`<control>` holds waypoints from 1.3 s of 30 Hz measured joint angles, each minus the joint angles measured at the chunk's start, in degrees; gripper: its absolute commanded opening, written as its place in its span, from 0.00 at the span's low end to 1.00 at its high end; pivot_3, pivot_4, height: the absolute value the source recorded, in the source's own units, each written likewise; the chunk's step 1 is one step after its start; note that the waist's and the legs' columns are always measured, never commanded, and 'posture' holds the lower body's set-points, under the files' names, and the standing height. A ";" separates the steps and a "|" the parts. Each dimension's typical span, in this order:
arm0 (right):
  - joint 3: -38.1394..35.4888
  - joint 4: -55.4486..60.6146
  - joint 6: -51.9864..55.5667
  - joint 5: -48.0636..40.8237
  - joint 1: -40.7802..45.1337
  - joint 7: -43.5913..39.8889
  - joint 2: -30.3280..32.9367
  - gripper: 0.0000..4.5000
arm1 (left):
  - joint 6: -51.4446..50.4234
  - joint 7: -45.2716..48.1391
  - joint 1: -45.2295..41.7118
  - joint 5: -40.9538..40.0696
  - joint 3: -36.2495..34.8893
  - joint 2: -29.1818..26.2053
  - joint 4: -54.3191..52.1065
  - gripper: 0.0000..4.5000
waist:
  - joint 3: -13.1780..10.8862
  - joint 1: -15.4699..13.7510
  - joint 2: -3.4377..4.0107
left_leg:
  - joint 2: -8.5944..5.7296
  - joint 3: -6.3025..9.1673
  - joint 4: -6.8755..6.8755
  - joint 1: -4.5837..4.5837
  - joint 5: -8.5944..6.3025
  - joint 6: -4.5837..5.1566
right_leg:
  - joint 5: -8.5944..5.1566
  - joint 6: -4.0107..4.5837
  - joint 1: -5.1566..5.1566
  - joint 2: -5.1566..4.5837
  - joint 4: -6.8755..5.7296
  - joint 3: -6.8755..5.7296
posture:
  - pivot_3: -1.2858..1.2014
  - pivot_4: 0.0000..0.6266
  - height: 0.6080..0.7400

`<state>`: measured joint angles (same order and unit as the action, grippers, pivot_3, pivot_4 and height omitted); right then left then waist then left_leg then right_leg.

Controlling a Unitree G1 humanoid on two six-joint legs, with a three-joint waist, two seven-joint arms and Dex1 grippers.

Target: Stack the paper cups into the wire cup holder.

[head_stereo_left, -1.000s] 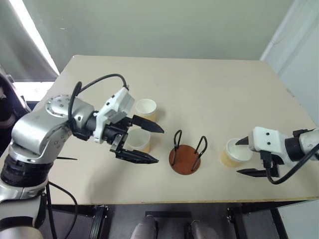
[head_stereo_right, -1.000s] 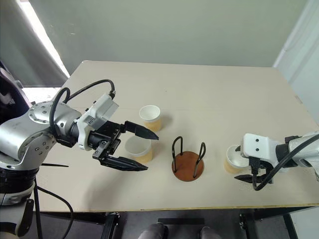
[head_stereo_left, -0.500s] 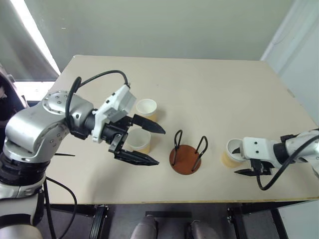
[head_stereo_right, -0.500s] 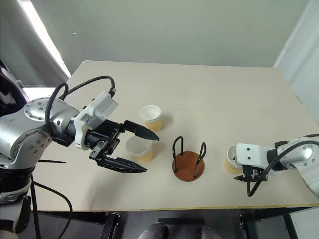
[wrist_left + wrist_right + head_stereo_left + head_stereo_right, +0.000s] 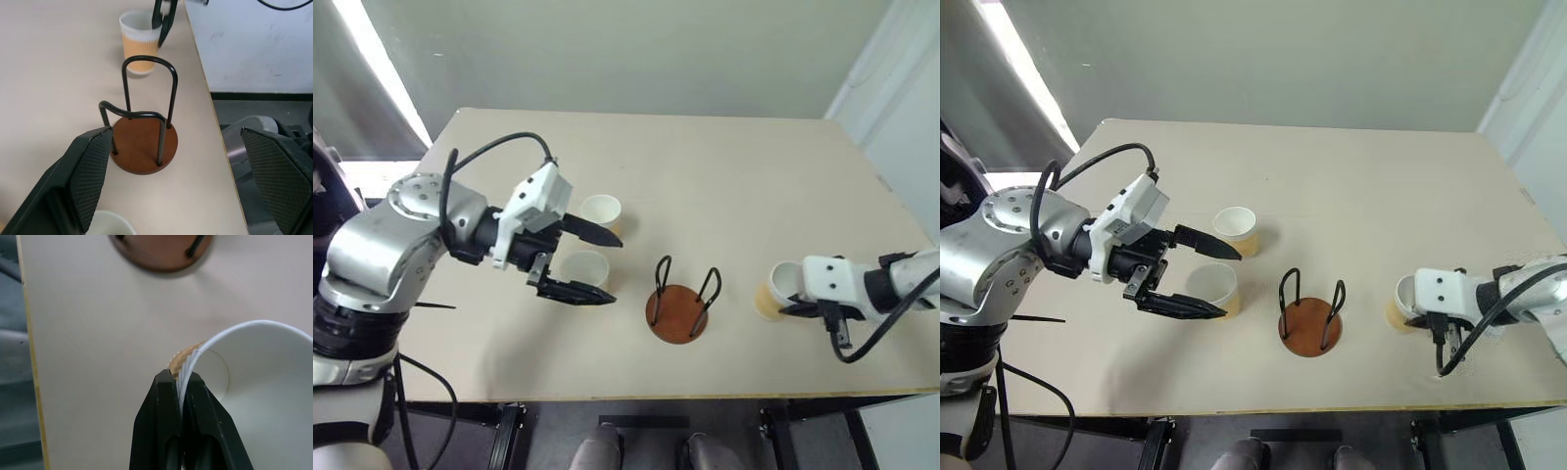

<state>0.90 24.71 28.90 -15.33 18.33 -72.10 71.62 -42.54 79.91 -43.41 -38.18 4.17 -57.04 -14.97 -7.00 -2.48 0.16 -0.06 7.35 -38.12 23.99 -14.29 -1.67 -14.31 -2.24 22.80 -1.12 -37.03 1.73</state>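
Fingers of the right gripper are pinching the thin wall of a tapered paper cup right of the wire cup holder, while the left gripper is hovering spread well above the table.

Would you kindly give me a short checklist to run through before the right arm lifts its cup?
1. Right pincer pinching the wall of its cup: ok.
2. Cup holder empty and upright: ok.
3. Bare table between that cup and the holder: ok.
4. Left pincer open, well above the table, not gripping: ok.
5. Far cup upright: ok.
6. Grip firm enough to lift: cannot tell.
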 measured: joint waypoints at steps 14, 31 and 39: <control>3.31 5.12 11.85 -11.34 29.12 -2.11 -4.07 0.01 | 5.31 3.51 2.45 0.15 -0.49 1.08 2.67 1.00 | -0.01 0.44 0.02 | 0.00 0.04 0.02 0.04 -0.01 0.02 | -0.01 0.01 0.06 0.02 0.04 -0.01 | 0.52 0.24 1.00; 14.31 7.34 11.43 -7.16 31.87 -2.99 -10.16 0.01 | 8.16 3.61 4.37 2.46 -0.79 1.98 3.87 1.00 | -0.01 0.47 0.02 | 0.01 0.04 0.01 0.07 -0.02 0.05 | -0.02 0.05 0.10 0.00 0.00 -0.01 | 0.52 0.24 1.00; 16.14 7.31 9.46 -4.09 30.45 -3.41 -10.41 0.01 | 8.73 3.75 4.18 3.61 -0.79 2.23 4.86 1.00 | -0.01 0.49 0.02 | 0.01 0.03 0.02 0.07 -0.02 0.05 | -0.03 0.05 0.10 0.00 -0.01 -0.01 | 0.52 0.24 1.00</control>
<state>17.03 32.02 38.36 -19.43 48.77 -75.51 61.21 -33.81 83.67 -39.23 -34.57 3.39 -54.80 -10.11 -7.01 -1.99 0.18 -0.05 7.37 -38.10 24.06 -14.31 -1.62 -14.34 -2.19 22.91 -1.11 -37.04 1.72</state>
